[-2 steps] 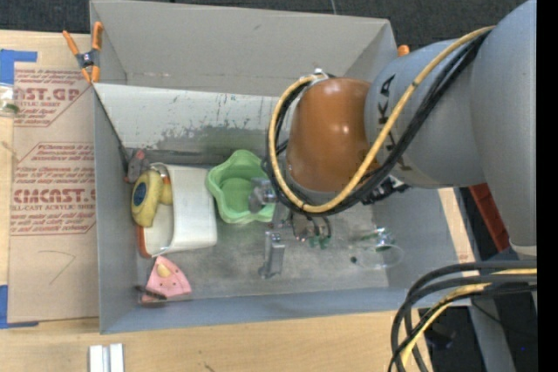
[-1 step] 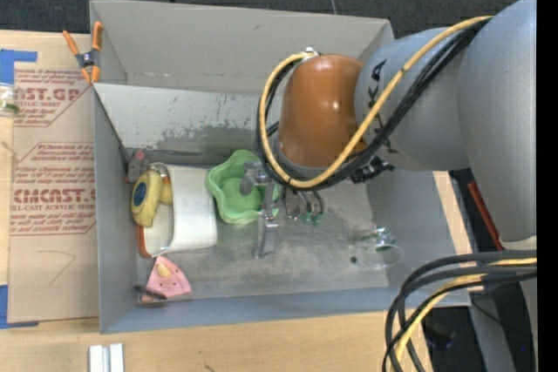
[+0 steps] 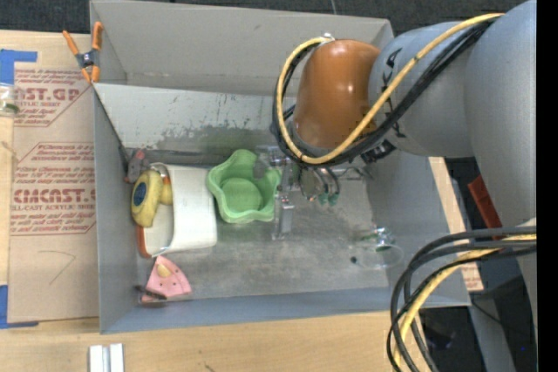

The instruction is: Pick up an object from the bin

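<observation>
At the middle of the bin floor, slightly left of centre, a green cup (image 3: 237, 189) with a wavy, flower-like rim stands upright, its hollow open to the camera. Just beside its right rim the gripper (image 3: 288, 209) is lowered into the bin (image 3: 218, 39), one slim metal part reaching down along the cup's right edge; whether it touches the rim cannot be told. Whether the gripper is spread or closed also cannot be told, as the wrist covers its upper part, and nothing is seen held in it. Directly left of the cup, touching or nearly touching it, lies a white rounded block-like thing (image 3: 192, 212), larger than the cup. Against that thing's left side rests a yellow toy (image 3: 146, 196) with a blue patch on top, close to the left wall. Near the front left corner lies a pink wedge (image 3: 167, 279) with small dark dots, well apart from the gripper. To the right of the gripper, toward the front right of the floor, sits a small clear thing (image 3: 377, 238), too faint to identify. Above the gripper the orange cover (image 3: 336, 96) of the wrist is ringed by yellow-and-black cables (image 3: 288, 83), and the grey arm (image 3: 471, 83) enters from the right.
</observation>
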`<state>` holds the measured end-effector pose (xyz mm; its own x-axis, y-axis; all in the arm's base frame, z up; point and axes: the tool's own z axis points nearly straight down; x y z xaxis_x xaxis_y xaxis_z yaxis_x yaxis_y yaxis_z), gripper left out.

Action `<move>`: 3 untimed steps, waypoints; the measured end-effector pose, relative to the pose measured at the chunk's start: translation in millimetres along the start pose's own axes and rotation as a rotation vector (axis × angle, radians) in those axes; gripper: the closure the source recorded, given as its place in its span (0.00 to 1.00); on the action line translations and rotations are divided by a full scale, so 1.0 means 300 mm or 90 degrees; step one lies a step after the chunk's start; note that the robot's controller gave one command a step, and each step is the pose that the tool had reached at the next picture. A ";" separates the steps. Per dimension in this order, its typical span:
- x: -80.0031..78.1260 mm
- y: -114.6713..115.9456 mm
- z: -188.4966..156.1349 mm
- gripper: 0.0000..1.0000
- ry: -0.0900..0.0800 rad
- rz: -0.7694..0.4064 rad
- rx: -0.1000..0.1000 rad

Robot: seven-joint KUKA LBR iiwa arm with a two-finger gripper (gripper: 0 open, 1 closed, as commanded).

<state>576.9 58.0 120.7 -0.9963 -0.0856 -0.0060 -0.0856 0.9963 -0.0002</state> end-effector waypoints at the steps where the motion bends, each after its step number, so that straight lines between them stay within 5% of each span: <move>1: -0.027 -0.024 0.086 0.00 0.003 0.016 -0.002; 2: -0.009 0.080 0.160 1.00 0.001 0.119 -0.002; 3: -0.009 0.080 0.160 1.00 0.001 0.119 -0.002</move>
<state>577.9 82.2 72.7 -0.9949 0.1008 -0.0034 0.1008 0.9949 0.0033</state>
